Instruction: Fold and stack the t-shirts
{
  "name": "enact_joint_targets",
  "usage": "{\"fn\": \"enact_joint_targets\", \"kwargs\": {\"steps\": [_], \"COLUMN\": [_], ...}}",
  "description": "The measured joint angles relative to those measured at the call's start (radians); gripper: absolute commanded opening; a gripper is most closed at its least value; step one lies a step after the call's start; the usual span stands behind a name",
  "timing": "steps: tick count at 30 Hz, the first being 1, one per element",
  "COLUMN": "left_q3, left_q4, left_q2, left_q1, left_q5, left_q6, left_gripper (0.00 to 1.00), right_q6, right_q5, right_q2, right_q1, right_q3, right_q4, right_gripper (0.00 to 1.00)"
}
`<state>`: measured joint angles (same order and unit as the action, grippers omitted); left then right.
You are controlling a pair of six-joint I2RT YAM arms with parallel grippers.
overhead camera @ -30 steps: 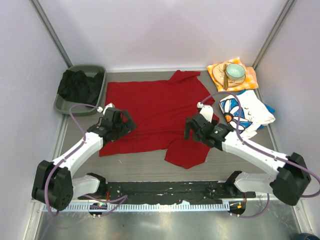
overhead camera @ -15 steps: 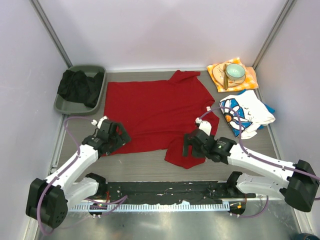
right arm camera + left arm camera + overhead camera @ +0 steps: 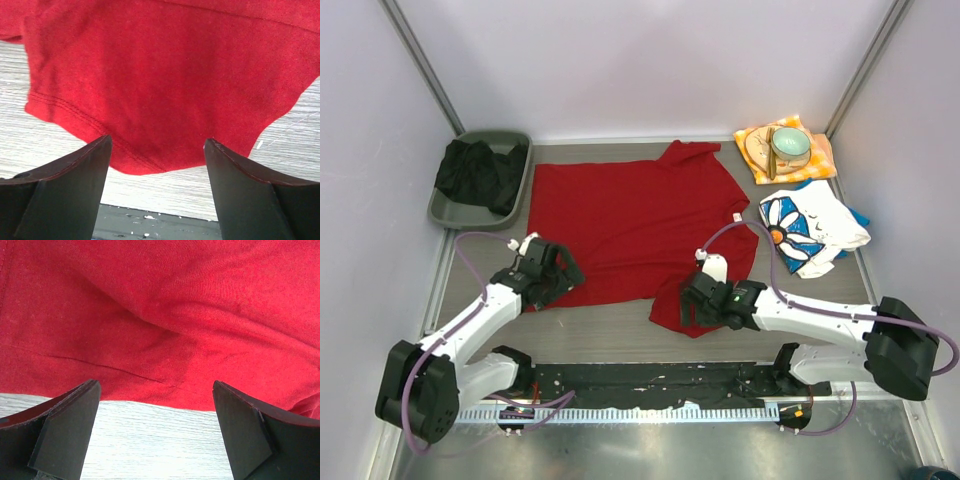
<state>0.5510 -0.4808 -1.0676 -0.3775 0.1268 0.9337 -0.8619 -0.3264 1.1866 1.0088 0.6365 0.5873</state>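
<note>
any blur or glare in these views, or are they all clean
Top external: even soft light, sharp, no glare on the red t-shirt. Left wrist: cloth weave crisp, bare table strip pale and washed out. Right wrist: hem stitching sharp, the near fingers dark and underexposed.

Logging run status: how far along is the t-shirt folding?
Done: daisy-print t-shirt folded and stacked on a blue one. The daisy-print t-shirt sits folded at the right; the red t-shirt lies spread flat. In hand: left fingers open at its near hem, right fingers open over its near sleeve, neither gripping. Left: fold the red one and the black one in the bin, stack.
</note>
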Motion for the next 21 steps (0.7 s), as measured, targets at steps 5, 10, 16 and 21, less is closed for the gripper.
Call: {"fn": "enact_joint_targets", "kwargs": {"steps": [5,10,16,21], "left_q3": [-0.010,-0.013,-0.017,-0.024], "left_q4": [0.023,0.037,0.058,0.080], "left_q2": [-0.010,-0.018,-0.024,-0.049], "left_q1": [0.000,0.000,0.000,0.000], "left_q5": [-0.007,-0.009,-0.013,-0.017], "left_q6": [-0.002,-0.006,-0.018,-0.023], "left_gripper": [1.00,1.00,1.00,1.00], "right_q6": [-0.007,-0.010,-0.019,-0.014], "right_q5": [-0.018,-0.034,-0.064,-0.081], "right_q2": [0.034,0.075,0.092,0.123], "right_q1": [0.000,0.000,0.003,0.004], "right_q3": [-0.018,-0.028,-0.032,-0.006], "right_q4": [-0.004,-0.006,-0.014,-0.001], "right_gripper": [0.65,0.50,0.01,0.01]}}
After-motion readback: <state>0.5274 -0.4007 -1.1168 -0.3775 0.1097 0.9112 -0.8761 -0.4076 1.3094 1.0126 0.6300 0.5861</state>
